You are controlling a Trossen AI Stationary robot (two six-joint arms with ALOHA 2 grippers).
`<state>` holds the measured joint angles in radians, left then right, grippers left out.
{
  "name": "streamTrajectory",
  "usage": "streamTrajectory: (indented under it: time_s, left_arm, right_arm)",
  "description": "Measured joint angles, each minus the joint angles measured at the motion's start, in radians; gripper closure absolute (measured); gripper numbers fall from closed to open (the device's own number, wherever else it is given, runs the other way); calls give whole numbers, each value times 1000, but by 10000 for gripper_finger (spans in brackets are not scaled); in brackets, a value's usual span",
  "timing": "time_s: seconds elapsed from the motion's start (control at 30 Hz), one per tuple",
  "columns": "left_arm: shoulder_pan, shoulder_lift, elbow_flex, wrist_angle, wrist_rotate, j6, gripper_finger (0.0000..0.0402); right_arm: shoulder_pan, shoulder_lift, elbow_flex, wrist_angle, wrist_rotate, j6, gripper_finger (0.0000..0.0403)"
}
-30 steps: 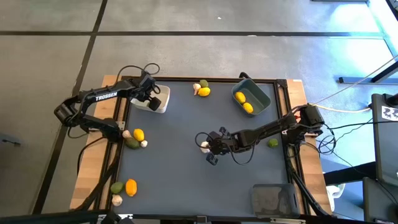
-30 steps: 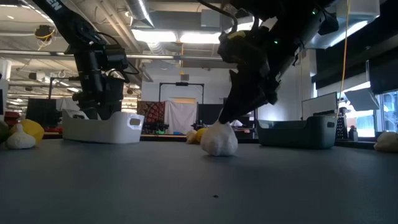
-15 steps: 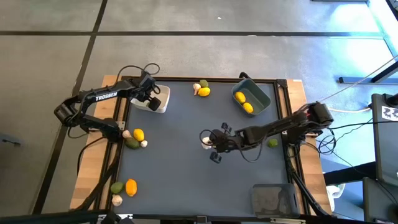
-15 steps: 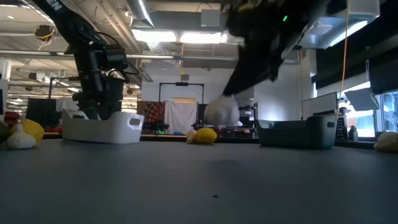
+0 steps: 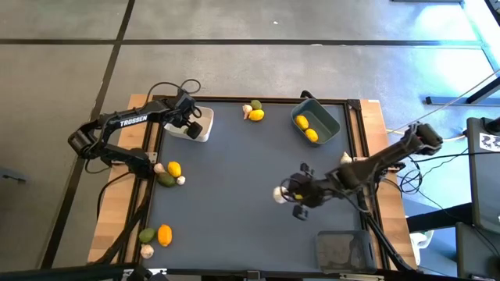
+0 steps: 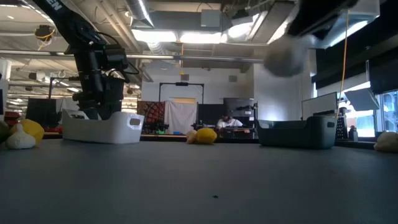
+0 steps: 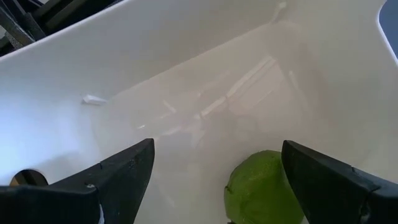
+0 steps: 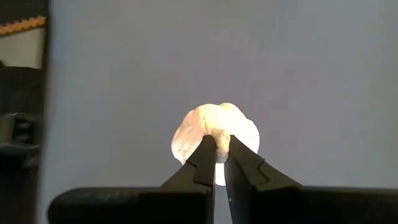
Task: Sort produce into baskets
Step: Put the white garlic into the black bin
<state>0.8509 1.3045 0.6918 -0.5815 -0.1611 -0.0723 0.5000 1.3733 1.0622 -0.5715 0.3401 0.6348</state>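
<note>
The whitish round garlic bulb [image 5: 280, 194], clamped in the right pincer [image 5: 287, 193], has been lifted off the dark surface [image 5: 226, 203] and carried toward the clear tray [image 5: 341, 249]; the left pincer [image 5: 186, 117] stays spread apart.

The one word that reads plainly is "TROSSEN", in white capitals along the dark upper link of the left arm [image 5: 133, 120] in the high view. In the low view a few white letters show on the same arm [image 6: 55, 5] at the top corner (cut off by the picture's edge, too little to read as a word). A black-and-white square marker [image 5: 489, 142] sits on dark equipment beside the table, bearing a pattern and no legible text.
</note>
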Motion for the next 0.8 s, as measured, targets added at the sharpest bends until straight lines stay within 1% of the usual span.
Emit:
streamTrajectory:
  time_s: [0.17,0.33,0.5,0.8]
  left_arm:
    - [0,0,0,-2,0,0,54]
    - [0,0,0,-4,0,-4,54]
    - [0,0,0,-7,1,-7,54]
    - [0,0,0,-8,1,-8,54]
  right_arm:
    - [113,-44,0,-51,7,137,386]
    - [237,-64,0,-110,-4,314,386]
    - [358,-65,0,-204,-81,574,386]
    - [536,-64,0,-226,-102,1014,386]
